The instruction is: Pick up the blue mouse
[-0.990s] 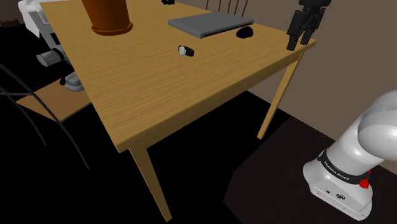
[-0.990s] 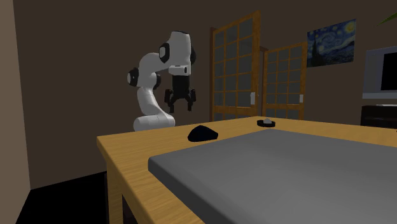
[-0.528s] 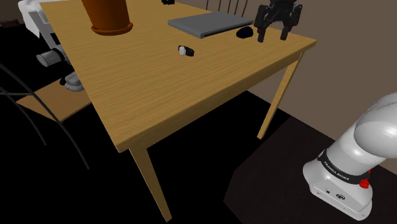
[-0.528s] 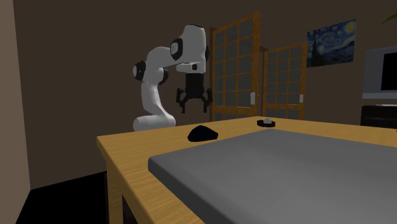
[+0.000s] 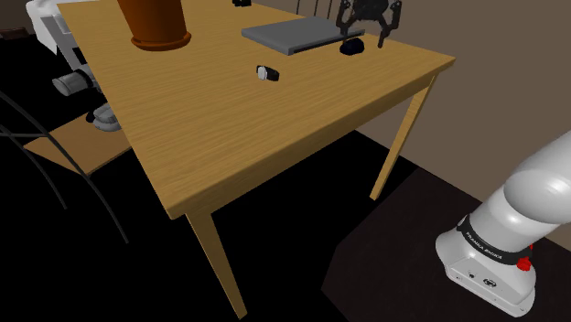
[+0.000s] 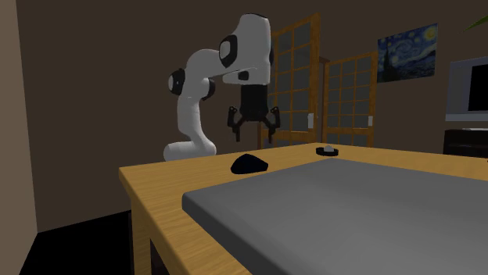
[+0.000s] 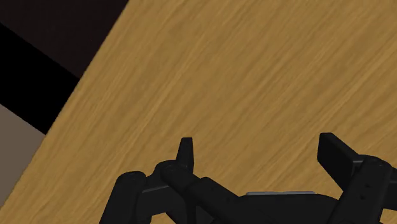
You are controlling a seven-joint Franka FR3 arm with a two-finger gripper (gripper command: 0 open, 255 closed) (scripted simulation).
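Shoulder view tells you the gripper [image 5: 369, 27] has come in from the corner of the wooden table [image 5: 274, 128] over the past second. It now hangs just above the dark, near-black mouse [image 5: 351, 47] without touching it. The mouse lies on the tabletop right beside a flat grey slab [image 5: 302, 34]. A small black-and-white object [image 5: 266, 72] sits apart toward the shoulder view's left, and a brown pot [image 5: 156, 23] stands farther off. Nothing lies between the gripper and the mouse. In the wrist view you see the fingers [image 7: 186, 151] spread wide over bare wood, holding nothing.
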